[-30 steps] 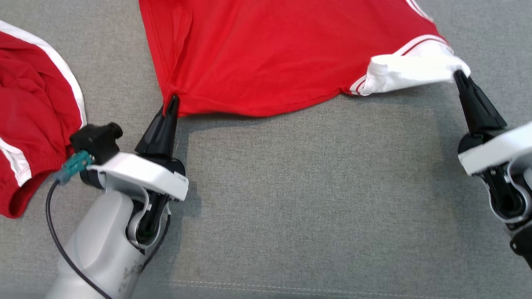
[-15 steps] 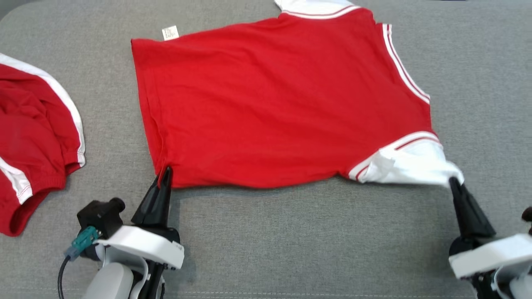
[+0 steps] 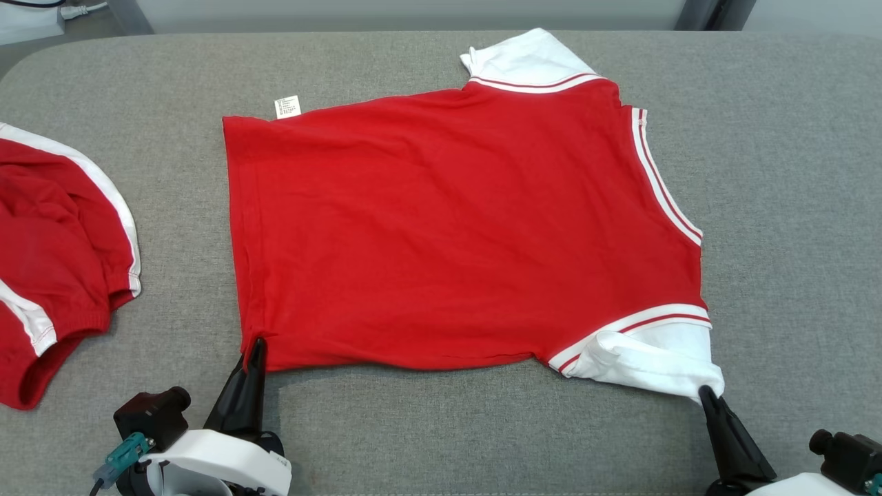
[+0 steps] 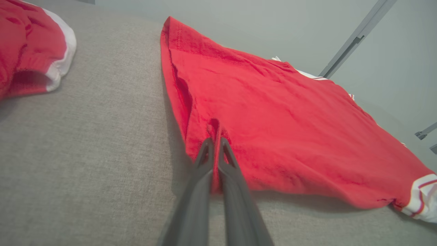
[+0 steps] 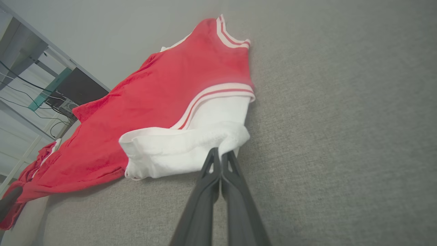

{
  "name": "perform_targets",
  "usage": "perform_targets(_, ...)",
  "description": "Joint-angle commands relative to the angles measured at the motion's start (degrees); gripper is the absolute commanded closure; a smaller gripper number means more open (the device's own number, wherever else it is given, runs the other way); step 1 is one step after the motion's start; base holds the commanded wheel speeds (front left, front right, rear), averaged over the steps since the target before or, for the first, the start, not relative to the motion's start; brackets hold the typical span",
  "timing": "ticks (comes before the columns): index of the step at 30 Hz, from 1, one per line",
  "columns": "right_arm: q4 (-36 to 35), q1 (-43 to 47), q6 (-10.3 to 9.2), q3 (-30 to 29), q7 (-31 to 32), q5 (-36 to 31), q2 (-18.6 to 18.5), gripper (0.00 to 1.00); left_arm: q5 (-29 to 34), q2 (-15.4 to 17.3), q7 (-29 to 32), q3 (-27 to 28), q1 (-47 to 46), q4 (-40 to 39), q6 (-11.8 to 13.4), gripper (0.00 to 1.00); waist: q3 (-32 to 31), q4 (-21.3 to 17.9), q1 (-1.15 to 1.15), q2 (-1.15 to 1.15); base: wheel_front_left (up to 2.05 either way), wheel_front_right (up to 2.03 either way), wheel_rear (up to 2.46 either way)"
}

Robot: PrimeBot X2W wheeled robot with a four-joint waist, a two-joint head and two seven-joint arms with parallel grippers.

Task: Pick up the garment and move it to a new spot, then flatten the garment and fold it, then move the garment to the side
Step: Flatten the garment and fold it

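The garment (image 3: 455, 227) is a red T-shirt with white sleeves and striped trim, spread nearly flat on the grey padded table (image 3: 427, 427). My left gripper (image 3: 258, 344) is shut on its near left hem corner; the left wrist view shows red cloth pinched between the fingers (image 4: 205, 160). My right gripper (image 3: 704, 393) is shut on the tip of the near white sleeve (image 3: 648, 362), which bunches at the fingertips (image 5: 227, 160) in the right wrist view. The far sleeve (image 3: 527, 62) lies flat at the back.
A second red garment with white stripes (image 3: 55, 255) lies crumpled at the left edge of the table. Bare grey surface runs along the front and to the right of the shirt. The table's far edge (image 3: 344, 34) is just behind the shirt.
The head camera has tilted up, bringing the whole shirt into view. Both grippers keep their hold and have drawn the shirt toward me, so it lies flatter and more stretched out.
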Motion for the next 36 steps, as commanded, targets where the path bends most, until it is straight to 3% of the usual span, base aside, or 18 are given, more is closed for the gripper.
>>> perform_targets(1, -0.84, -0.05, 0.0, 1.12, -0.26, -0.87, -1.04, 0.71, -0.48, 1.08, -0.15, 2.21, -0.74, -0.99, 0.24, 0.61, -0.08, 0.02, 0.0, 0.0, 0.0, 0.0, 0.0)
perform_targets(2, -0.35, -0.22, 0.0, 1.23, 0.02, -0.87, -0.83, 0.18, -0.77, 1.02, 0.01, 2.29, -0.84, -0.7, 0.22, 0.0, -0.19, 0.05, 0.0, 0.0, 0.0, 0.0, 0.0)
perform_targets(3, -0.01, -0.41, 0.0, 1.56, 0.41, -0.89, -0.8, 0.0, -1.26, 0.85, 0.17, 2.42, -0.91, -0.37, 0.08, 0.0, -0.36, 0.1, 0.0, 0.0, 0.0, 0.0, 0.0)
perform_targets(9, -2.09, 0.42, 0.0, 4.42, 0.36, -4.79, -3.08, 0.0, -0.17, 1.34, -0.4, 3.47, 0.84, -0.63, 2.35, 0.0, -2.01, 0.42, 0.0, 0.0, 0.0, 0.0, 0.0)
perform_targets(15, -8.27, 2.79, 0.0, -1.55, -0.76, -13.51, -4.25, 0.0, 4.44, 1.74, -1.16, 3.41, 3.21, -8.1, 5.2, 0.0, -4.73, 0.84, 0.0, 0.0, 0.0, 0.0, 0.0)
perform_targets(19, -11.36, 3.43, 0.0, -6.87, -0.83, -17.96, -3.08, 0.0, 7.05, 2.4, -1.27, 2.85, 3.69, -11.63, 6.22, 0.0, -6.9, 0.54, 0.0, 0.0, 0.0, 0.0, 0.0)
perform_targets(25, -9.97, 2.8, 0.0, -15.41, -0.85, -27.36, 1.56, 0.0, 10.14, 2.99, -1.31, 1.3, 5.74, -13.6, 7.89, 0.0, -10.35, -0.12, 0.0, 0.0, 0.0, 0.0, 0.0)
perform_targets(36, -9.61, 6.96, 0.0, -17.0, -0.86, -37.87, 4.95, 0.0, 12.25, 3.6, -1.44, 2.5, 10.47, -14.07, 7.94, 0.0, -13.78, 0.77, 0.0, 0.0, 0.0, 0.0, 0.0)
